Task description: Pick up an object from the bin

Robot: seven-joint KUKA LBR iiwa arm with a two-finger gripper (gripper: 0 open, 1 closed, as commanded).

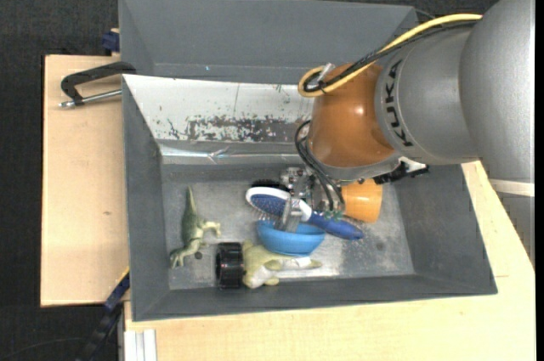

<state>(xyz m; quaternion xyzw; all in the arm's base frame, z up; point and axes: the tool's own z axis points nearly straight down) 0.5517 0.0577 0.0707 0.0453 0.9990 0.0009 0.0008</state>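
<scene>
My gripper [299, 202] hangs low in the middle of the bin, under the arm's orange cover. Its metal fingers stand right over a blue and white brush [270, 200] and the rim of a blue bowl [291, 239]. A blue handle [340, 227] runs out to the right from under the fingers. An orange cup [364, 200] lies just right of the gripper, partly hidden by the arm. I cannot see whether anything sits between the fingers.
A pale yellow-green toy animal [272, 266] lies at the front below the bowl, with a black cylinder [228, 263] to its left. A green dinosaur figure [194, 230] stands at the left of the bin floor.
</scene>
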